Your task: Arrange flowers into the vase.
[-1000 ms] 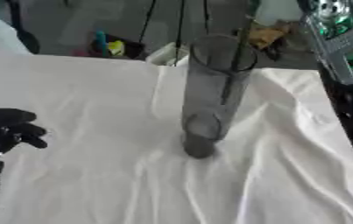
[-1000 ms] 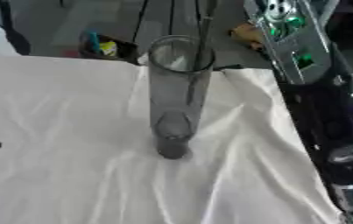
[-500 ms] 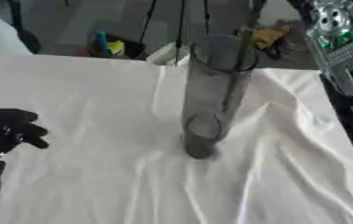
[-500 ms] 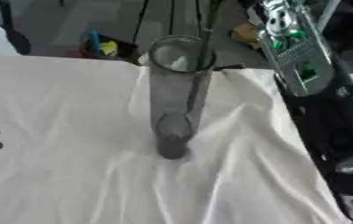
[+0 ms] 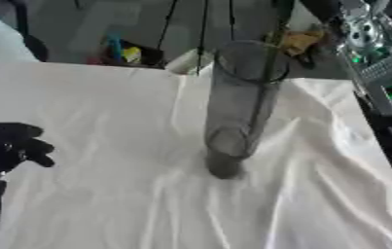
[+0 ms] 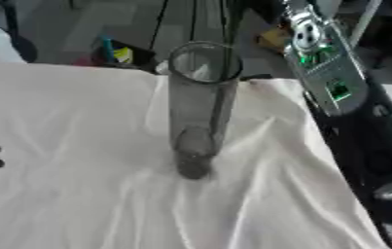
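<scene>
White cloth (image 5: pixel 105 194) covers the table, with many wrinkles. Your left hand (image 5: pixel 11 146) is held above it at the near left edge, fingers open and holding nothing. To the right of this hand, well apart, the tall smoky glass vase (image 5: pixel 237 107) stands upright on the cloth. A thin green stem (image 5: pixel 271 73) goes down into its mouth from above. Your right arm (image 6: pixel 335 87) comes along the right side, past the vase; its hand is raised near the stem, partly in view.
</scene>
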